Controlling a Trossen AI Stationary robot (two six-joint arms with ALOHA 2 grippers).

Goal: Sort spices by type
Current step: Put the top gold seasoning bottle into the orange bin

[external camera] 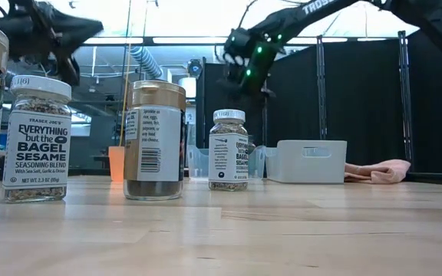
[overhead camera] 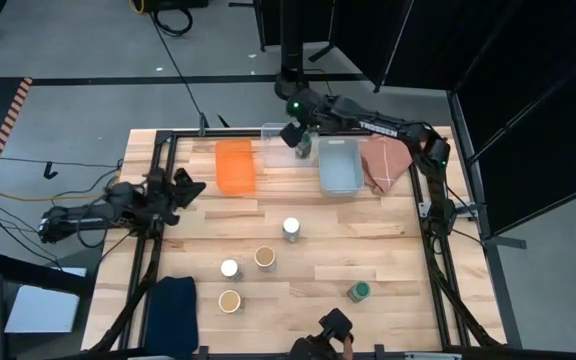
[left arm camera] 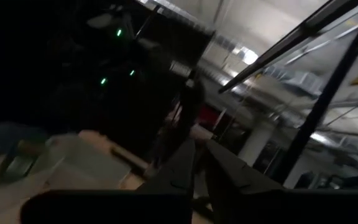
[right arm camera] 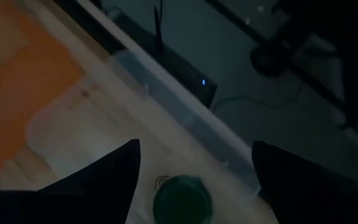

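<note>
Five spice jars on the open table, one in the clear bin under the right gripper.

Nearest lies a green-lid jar (overhead camera: 359, 290); then a tan-lid jar (overhead camera: 230, 300), a white-lid jar (overhead camera: 229, 268), a second tan-lid jar (overhead camera: 265, 257) and a second white-lid jar (overhead camera: 291, 228). The left gripper (overhead camera: 187, 189) moves over the left part of the table, fingers together. Farthest, the right gripper (overhead camera: 299, 137) hangs with fingers apart over the other green-lid jar (right arm camera: 181, 198) in the clear bin (overhead camera: 274, 143).
</note>
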